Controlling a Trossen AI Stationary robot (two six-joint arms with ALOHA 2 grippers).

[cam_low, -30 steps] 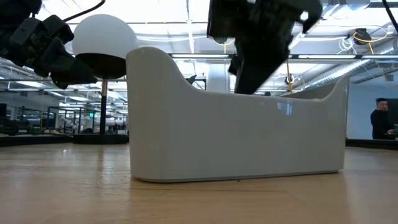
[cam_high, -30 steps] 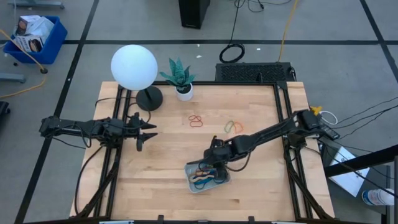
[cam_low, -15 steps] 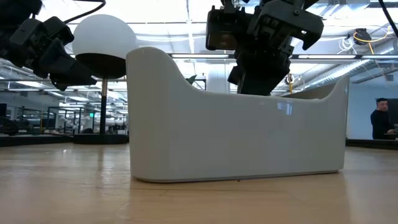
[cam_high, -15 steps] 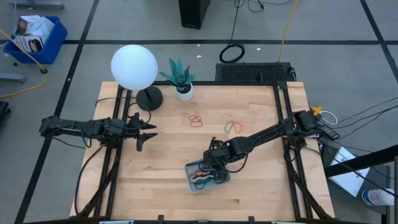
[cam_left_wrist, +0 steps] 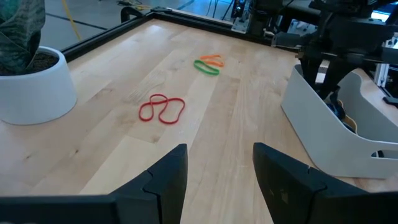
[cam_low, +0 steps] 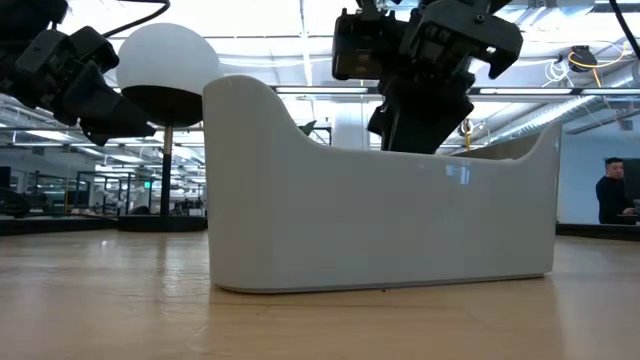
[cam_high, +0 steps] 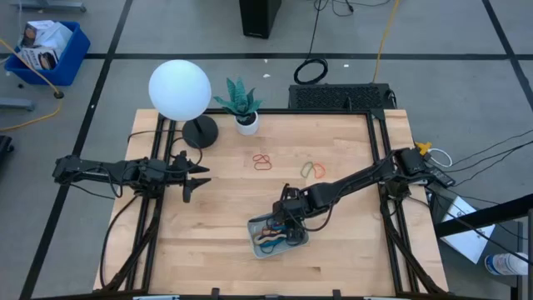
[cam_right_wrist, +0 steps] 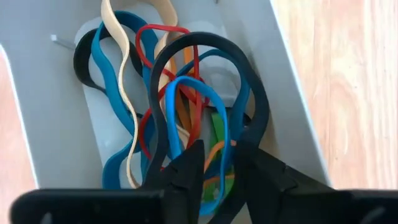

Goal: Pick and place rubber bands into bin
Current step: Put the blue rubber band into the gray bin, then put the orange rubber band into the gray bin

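Note:
The pale grey-blue bin [cam_high: 256, 248] sits on the table near its front middle and fills the low view [cam_low: 380, 220]. Several rubber bands lie tangled in it; a black band [cam_right_wrist: 208, 43] is on top. My right gripper [cam_right_wrist: 219, 152] points down into the bin [cam_right_wrist: 50, 124], fingers a narrow gap apart, over the black band's near end. A red band [cam_high: 262, 161] and an orange and a green band [cam_high: 313, 169] lie loose on the wood farther back. My left gripper [cam_high: 204, 175] waits open at the table's left. My right gripper comes from above, pointing down into the bin. The black band's two strands [cam_right_wrist: 155, 155] run in beside and under the fingertips, which hide that end. I cannot tell whether the fingers touch it. The rest of the band lies slack on the other bands.
A lamp with a white globe [cam_high: 179, 89] and a potted plant [cam_high: 241, 104] stand at the back left. The plant's white pot shows in the left wrist view [cam_left_wrist: 31, 87]. A person [cam_low: 610, 200] stands far off in the room.
My right gripper has come down a little over the bin, and is opening.

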